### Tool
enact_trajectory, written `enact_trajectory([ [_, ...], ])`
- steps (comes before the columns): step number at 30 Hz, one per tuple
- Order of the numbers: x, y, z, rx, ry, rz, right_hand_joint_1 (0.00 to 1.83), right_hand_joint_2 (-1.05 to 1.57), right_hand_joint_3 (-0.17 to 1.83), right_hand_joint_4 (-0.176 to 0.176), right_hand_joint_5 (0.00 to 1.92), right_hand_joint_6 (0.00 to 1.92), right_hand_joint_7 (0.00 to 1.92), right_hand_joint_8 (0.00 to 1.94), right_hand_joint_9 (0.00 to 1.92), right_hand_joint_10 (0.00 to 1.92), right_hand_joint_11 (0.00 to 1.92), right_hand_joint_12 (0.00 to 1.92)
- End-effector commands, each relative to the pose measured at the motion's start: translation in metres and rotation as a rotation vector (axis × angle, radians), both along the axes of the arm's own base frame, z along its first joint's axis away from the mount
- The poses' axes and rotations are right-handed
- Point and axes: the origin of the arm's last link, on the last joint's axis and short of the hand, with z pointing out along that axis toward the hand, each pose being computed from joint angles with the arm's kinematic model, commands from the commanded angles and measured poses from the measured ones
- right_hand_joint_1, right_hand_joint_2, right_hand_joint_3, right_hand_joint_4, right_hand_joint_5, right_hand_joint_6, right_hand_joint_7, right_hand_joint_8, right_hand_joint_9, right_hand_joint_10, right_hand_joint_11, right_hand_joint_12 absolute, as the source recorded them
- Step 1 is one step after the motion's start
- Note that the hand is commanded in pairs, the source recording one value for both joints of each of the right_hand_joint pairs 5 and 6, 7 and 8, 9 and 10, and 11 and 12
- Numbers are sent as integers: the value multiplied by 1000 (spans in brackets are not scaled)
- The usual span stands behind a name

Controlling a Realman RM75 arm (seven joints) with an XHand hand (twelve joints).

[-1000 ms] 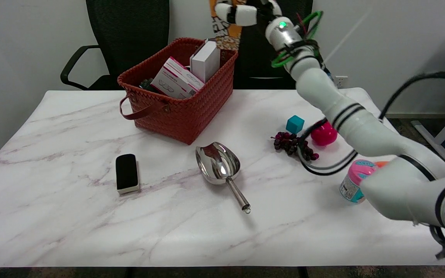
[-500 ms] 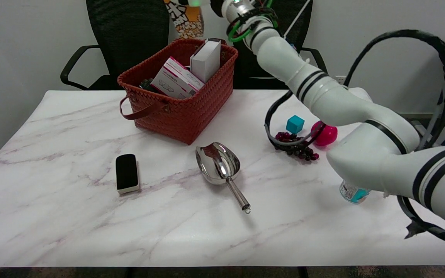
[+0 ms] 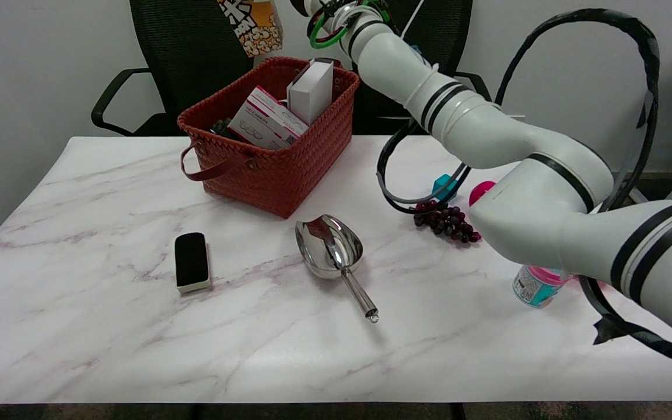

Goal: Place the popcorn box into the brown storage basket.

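The popcorn box (image 3: 252, 26), orange and white with black lettering, hangs in the air at the top edge of the head view, above the far left side of the brown woven basket (image 3: 272, 169). My right hand (image 3: 301, 5) is almost wholly cut off by the top edge; only a dark part shows just right of the box, which it holds. The right arm stretches from the lower right across the table to that spot. The basket stands at the table's far middle, with a white box (image 3: 311, 90) and a pink-and-white box (image 3: 269, 119) inside it.
A steel scoop (image 3: 330, 245) lies mid-table and a black eraser (image 3: 191, 261) to its left. Under the arm are dark grapes (image 3: 445, 221), a teal cube (image 3: 442, 184), a pink ball (image 3: 479, 189) and a pink-lidded jar (image 3: 534, 286). A black chair (image 3: 184, 52) stands behind the basket.
The right arm has swung left, carrying the popcorn box from right of the basket's far corner to above its far left side. The objects on the table have not moved.
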Motion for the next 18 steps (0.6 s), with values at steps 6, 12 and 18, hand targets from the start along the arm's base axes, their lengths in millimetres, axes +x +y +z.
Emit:
enact_trajectory([
  [6, -14, -8, 0, -29, 27, -77, 1173, 205, 1211, 0, 595, 595, 509, 509, 497, 497, 325, 325],
  [12, -27, -10, 13, -61, 32, -108, 1170, 198, 1215, 0, 590, 590, 512, 512, 493, 493, 288, 288],
  [18, -36, -10, 23, -76, 31, -123, 1166, 183, 1223, 0, 587, 587, 510, 510, 482, 482, 248, 248],
])
